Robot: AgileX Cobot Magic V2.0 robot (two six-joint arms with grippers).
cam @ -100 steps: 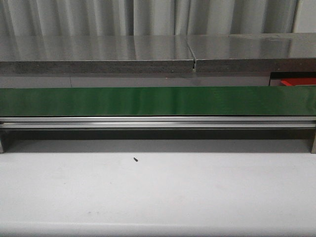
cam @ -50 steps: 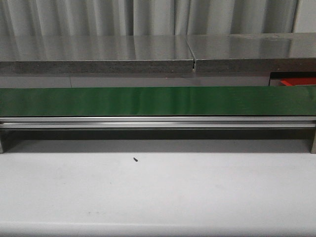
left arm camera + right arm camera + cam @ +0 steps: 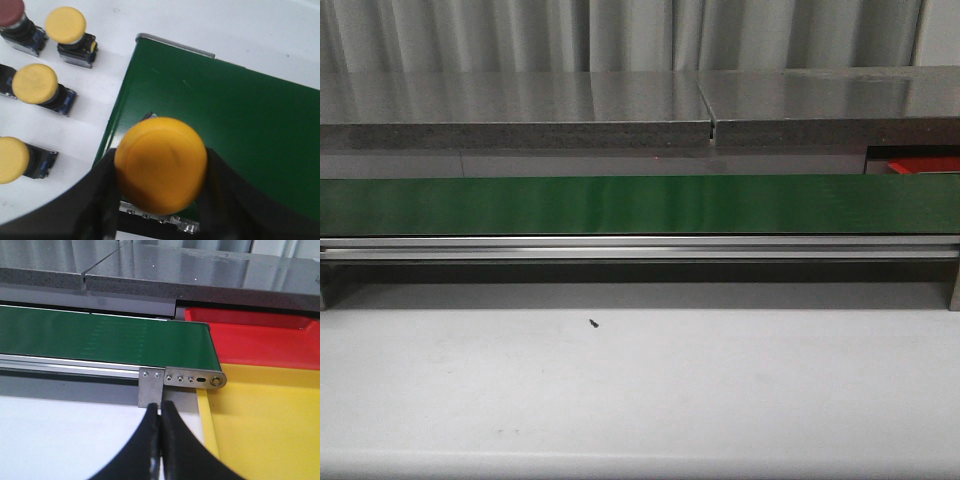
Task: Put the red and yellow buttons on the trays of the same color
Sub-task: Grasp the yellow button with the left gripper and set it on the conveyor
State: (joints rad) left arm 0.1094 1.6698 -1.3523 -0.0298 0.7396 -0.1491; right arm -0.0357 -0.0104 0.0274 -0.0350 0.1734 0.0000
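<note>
Nothing is seen to change across the front view in the last second — the long green belt (image 3: 640, 205) lies bare and glossy, the pale worktop (image 3: 640, 390) below it carries only a tiny dark speck (image 3: 593, 322), and neither arm shows there. So the task is judged to be at an early hold, with no button yet riding the belt in that view.

Action is found at the left wrist: the left tool (image 3: 159, 200) is clamped on a yellow button (image 3: 161, 170), its smooth domed cap matte and slightly scuffed, held over the near end of the belt, right by its edge. Whether the button touches the belt cannot be told. Beside the belt, on white, more buttons wait — three yellow caps on dark blue-black bases (image 3: 35, 84) and one dull red cap (image 3: 10, 11) at the corner.

Right side: the right tool (image 3: 161, 440) is pressed shut on nothing, its dark tapered fingers (image 3: 145, 445) meeting. Ahead of it the belt's metal end bracket (image 3: 182, 380) is seen, and just beyond, the yellow tray (image 3: 270, 425) and the red tray (image 3: 260, 337), side by side, plastic, low-walled, apparently unfilled where visible.
</note>
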